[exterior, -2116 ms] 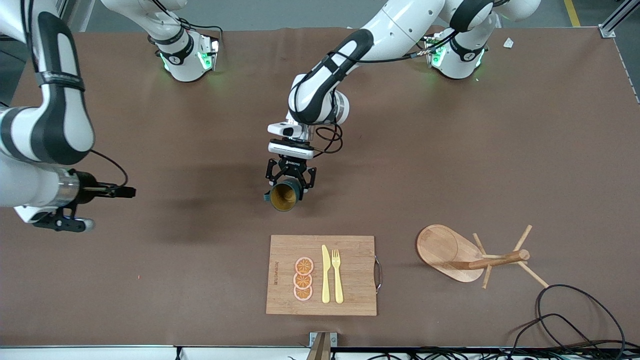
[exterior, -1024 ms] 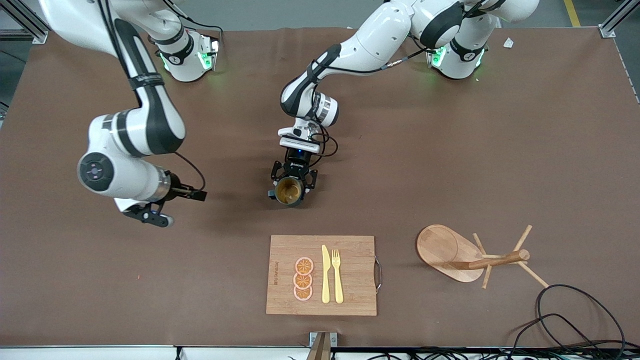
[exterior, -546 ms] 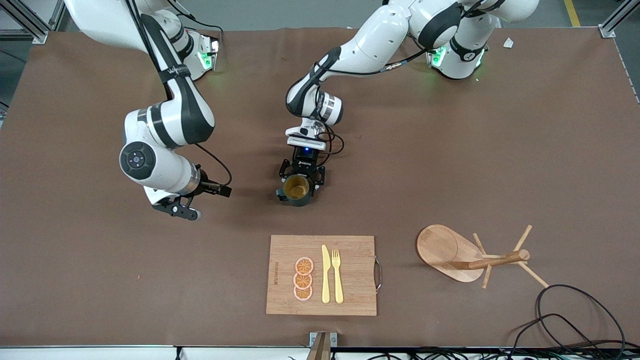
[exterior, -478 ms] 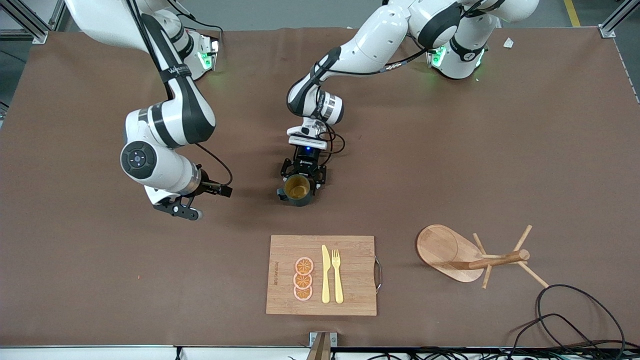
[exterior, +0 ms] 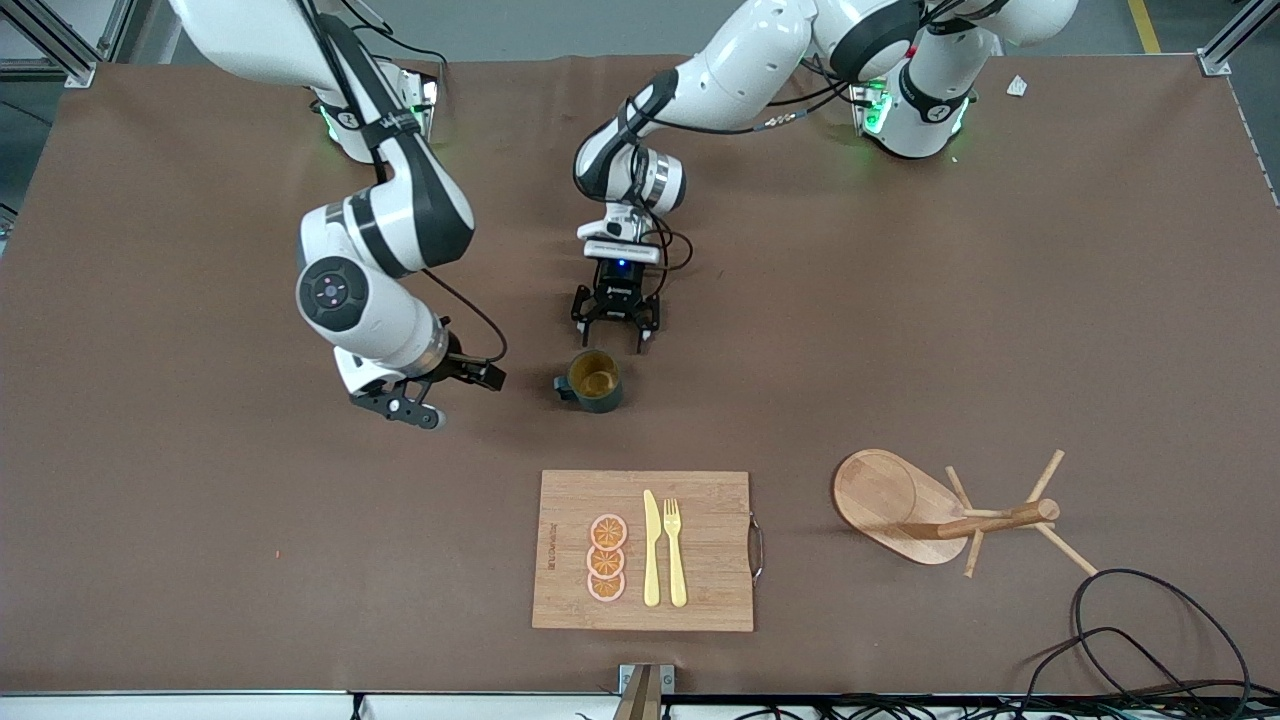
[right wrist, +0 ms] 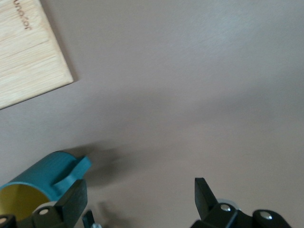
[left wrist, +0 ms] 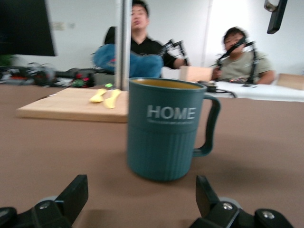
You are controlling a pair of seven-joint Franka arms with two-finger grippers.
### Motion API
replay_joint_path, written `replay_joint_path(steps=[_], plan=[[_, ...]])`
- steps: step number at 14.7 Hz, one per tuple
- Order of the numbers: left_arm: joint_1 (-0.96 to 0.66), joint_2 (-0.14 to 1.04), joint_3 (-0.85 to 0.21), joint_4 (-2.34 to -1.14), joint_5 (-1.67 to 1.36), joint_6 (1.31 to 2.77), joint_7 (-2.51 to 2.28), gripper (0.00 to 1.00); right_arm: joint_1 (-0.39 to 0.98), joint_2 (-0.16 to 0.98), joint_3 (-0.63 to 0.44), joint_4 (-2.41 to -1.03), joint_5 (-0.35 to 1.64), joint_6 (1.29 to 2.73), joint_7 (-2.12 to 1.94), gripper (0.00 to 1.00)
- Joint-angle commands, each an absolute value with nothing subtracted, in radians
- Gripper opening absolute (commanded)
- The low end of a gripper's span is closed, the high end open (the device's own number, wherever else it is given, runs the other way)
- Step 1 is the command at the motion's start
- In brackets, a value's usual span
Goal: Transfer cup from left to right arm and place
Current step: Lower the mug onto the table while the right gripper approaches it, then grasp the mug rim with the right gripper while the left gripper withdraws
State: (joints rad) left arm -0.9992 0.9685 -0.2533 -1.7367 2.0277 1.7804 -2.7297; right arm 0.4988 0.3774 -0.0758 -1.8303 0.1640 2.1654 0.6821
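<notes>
on the table [exterior: 900,330] cup [exterior: 594,379] upright, left gripper [exterior: 614,325] spread wide just beside it, right gripper [exterior: 420,395] wide open near its handle, both empty

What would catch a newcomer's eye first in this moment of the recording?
The teal cup standing upright and alone on the brown table, farther from the front camera than the cutting board. The left hand hangs open close by it, holding nothing, and the right hand is open too, beside the cup toward the right arm's end. A wooden mug rack stands upright toward the left arm's end.
</notes>
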Motion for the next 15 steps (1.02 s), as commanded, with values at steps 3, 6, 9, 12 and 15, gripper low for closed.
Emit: replay_joint_path(steps=[3,6,9,12,15], plan=[[-0.999,0.778,-0.279,-1.867,1.733,1.778,-2.774,1.00,0.587,0.390,-0.084,-1.850,0.183,2.224,0.849,1.00],[-0.991,0.700,-0.288,-1.867,1.515,1.778,-2.758,1.00,0.629,0.403,-0.084,-1.850,0.183,2.247,0.995,1.00],[-0.973,0.631,-0.288,-1.867,1.349,1.781,-2.676,1.00,0.655,0.420,-0.084,-1.848,0.183,2.269,1.086,1.00],[-0.907,0.563,-0.287,-1.862,1.189,1.744,-2.398,1.00,0.689,0.457,-0.083,-1.845,0.184,2.322,1.192,1.00],[-0.819,0.534,-0.287,-1.855,1.167,1.741,-2.268,1.00,0.703,0.486,-0.083,-1.832,0.184,2.339,1.224,1.00]])
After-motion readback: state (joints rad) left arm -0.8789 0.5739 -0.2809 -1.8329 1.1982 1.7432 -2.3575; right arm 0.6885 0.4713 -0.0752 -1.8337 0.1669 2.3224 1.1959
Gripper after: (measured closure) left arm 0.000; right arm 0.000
